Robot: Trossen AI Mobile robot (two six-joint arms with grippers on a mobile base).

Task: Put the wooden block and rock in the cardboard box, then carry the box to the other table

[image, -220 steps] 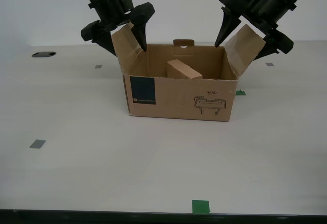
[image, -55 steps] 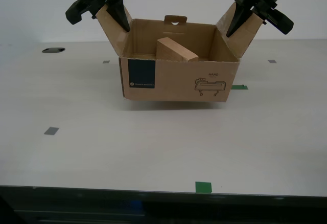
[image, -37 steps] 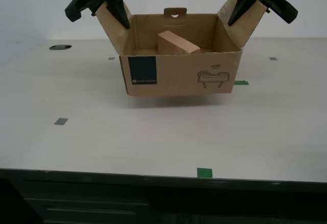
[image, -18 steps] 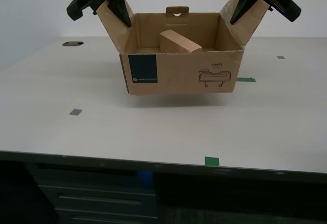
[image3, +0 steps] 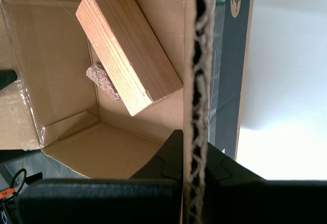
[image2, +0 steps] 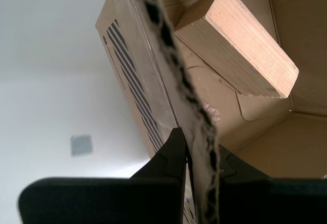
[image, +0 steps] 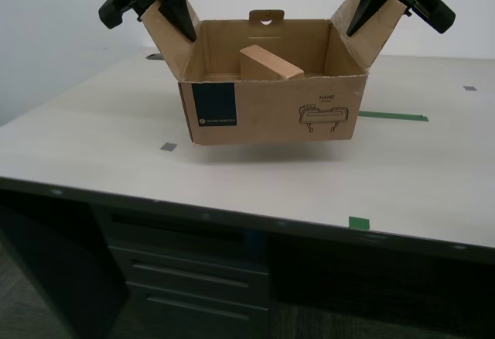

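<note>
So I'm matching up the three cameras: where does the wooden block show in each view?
Exterior view: wooden block leans inside the cardboard box, top poking above the front wall.
Second wrist view: block tilted on the box floor.
First wrist view: block partly covering the rock.
Shared landmark: the box's gripped flaps.

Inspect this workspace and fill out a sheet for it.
Surface: pale tabletop, with a grey tape square and a green tape square.
Job's things: cardboard box appears lifted clear of the tabletop, with a shadow beneath it. A wooden block leans inside. A rock is tucked under the block.
Clutter: nothing seen.
Grippers: my first gripper and my second gripper are each shut on a side flap of the box.
Cables: thin wire loop in the first wrist view.
Surroundings: drawers under the tabletop, plain wall behind.
</note>
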